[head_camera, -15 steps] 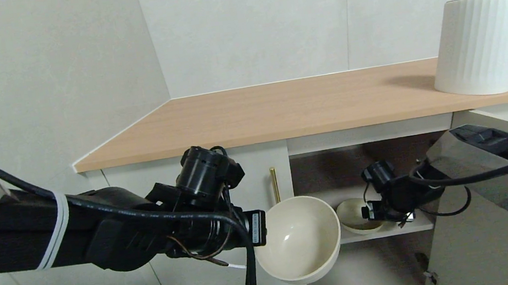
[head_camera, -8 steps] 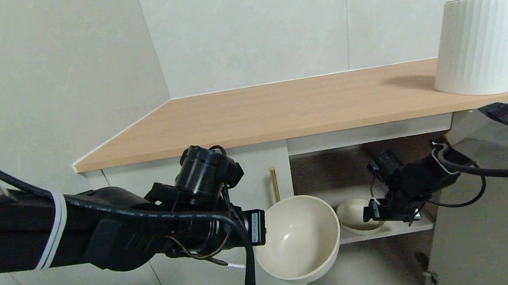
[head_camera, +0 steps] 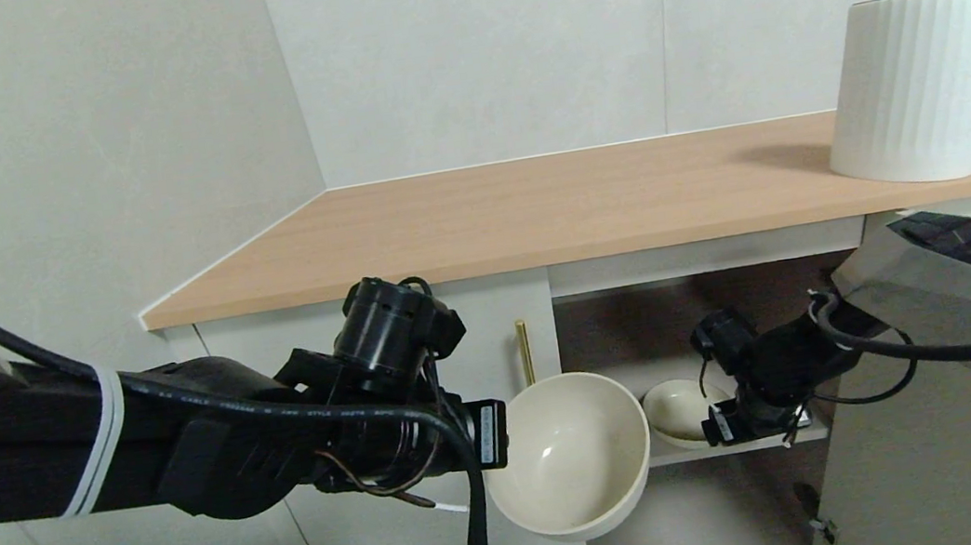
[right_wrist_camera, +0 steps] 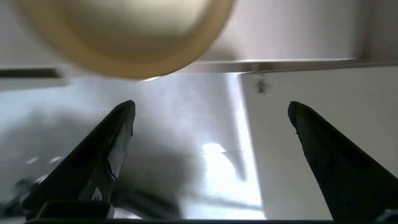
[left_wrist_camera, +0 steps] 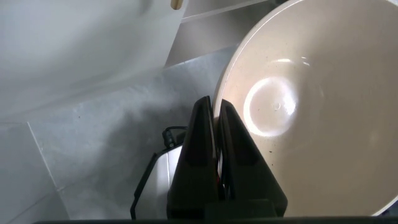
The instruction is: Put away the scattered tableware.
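One wooden worktop [head_camera: 534, 210] carries one white ribbed container [head_camera: 920, 84] at its right end. Two cream bowls sit lower than the worktop. The larger bowl [head_camera: 566, 459] hangs in the air below the worktop's front edge, tilted, its mouth facing up and back toward the robot. The left gripper [head_camera: 493, 436] has its fingers pinched shut on the rim. The smaller bowl [head_camera: 675, 412] stands upright, mouth up, on a cabinet shelf [head_camera: 752, 444] under the worktop. The right gripper [head_camera: 719, 425] is just beside it, fingers spread wide, holding nothing. One white label [head_camera: 488, 432] on the left gripper is too small to read
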`<state>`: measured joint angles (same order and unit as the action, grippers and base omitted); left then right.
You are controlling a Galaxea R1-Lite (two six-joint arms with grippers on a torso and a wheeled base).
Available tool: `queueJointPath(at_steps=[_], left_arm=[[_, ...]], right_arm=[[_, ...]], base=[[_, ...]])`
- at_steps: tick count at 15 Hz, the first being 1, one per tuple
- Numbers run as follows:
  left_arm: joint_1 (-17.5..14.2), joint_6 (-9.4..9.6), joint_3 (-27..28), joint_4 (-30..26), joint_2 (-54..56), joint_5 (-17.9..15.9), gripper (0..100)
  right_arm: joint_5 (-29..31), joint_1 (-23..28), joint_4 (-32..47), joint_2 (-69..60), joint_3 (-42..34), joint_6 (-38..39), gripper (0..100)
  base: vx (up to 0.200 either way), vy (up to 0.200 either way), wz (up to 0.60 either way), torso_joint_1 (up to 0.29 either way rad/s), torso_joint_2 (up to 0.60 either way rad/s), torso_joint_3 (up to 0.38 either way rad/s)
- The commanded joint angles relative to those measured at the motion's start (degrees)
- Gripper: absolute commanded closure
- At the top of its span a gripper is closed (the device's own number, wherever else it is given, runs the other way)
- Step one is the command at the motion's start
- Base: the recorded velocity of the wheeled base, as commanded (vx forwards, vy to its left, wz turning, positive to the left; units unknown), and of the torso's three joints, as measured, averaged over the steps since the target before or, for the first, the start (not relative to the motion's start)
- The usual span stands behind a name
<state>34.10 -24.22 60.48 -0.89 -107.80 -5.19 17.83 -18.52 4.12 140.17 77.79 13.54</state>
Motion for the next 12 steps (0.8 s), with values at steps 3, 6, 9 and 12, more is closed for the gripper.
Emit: queueJointPath(at_steps=[3,6,9,12], left_arm=[[0.0,-0.04,0.0,0.0,0.0,0.0,100],[0.0,-0.04,0.1,0.0,0.0,0.0,100],[0.0,-0.04,0.0,0.0,0.0,0.0,100],[0.0,-0.04,0.1,0.0,0.0,0.0,100]], right_arm=[[1.7,-0.4,0.1,3.5,2.4,0.0,0],[3.6,-0.1,0.0,5.7,4.8,0.4,0],[3.6,0.0,-0.2,6.0,5.4,0.8,0],[3.7,0.1,-0.4,6.3,6.3,1.1,0]], base=[[0.0,0.0,0.0,0.0,0.0,0.0],[0.0,0.0,0.0,0.0,0.0,0.0],[0.0,0.0,0.0,0.0,0.0,0.0],[0.0,0.0,0.0,0.0,0.0,0.0]])
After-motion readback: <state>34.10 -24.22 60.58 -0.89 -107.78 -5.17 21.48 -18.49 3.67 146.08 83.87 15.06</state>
